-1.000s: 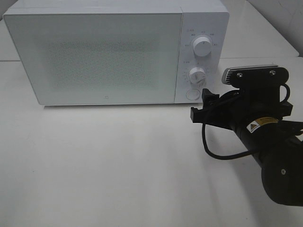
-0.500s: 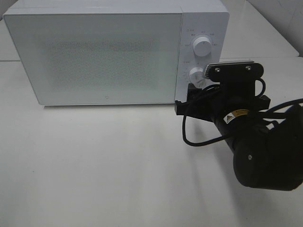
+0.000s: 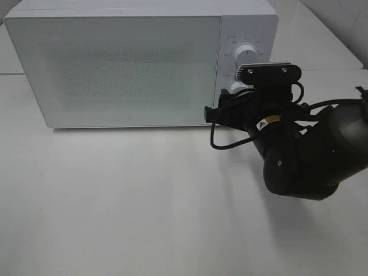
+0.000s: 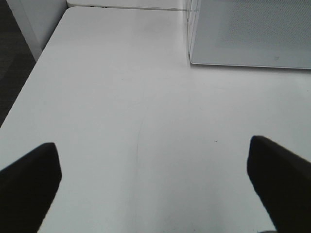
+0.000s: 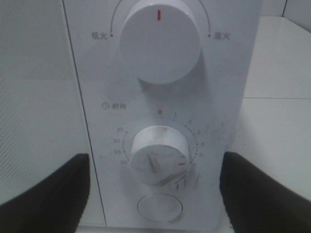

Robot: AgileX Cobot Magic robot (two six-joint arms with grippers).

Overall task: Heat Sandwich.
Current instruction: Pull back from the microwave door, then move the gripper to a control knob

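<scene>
I had my right gripper (image 5: 154, 191) wide open and empty, jaws either side of the microwave's (image 3: 115, 69) lower knob (image 5: 159, 156) (door shut); left gripper (image 4: 155, 189) gaped empty over the table (image 4: 121, 97).

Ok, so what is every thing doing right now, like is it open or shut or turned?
microwave door: shut.
top knob: red mark pointing straight up.
timer knob: red mark turned off zero, pointing to the side.
left gripper: open, holding nothing, over the table.
right gripper: open, one finger on each side of the timer knob, not gripping it.
sandwich: not in view.
</scene>
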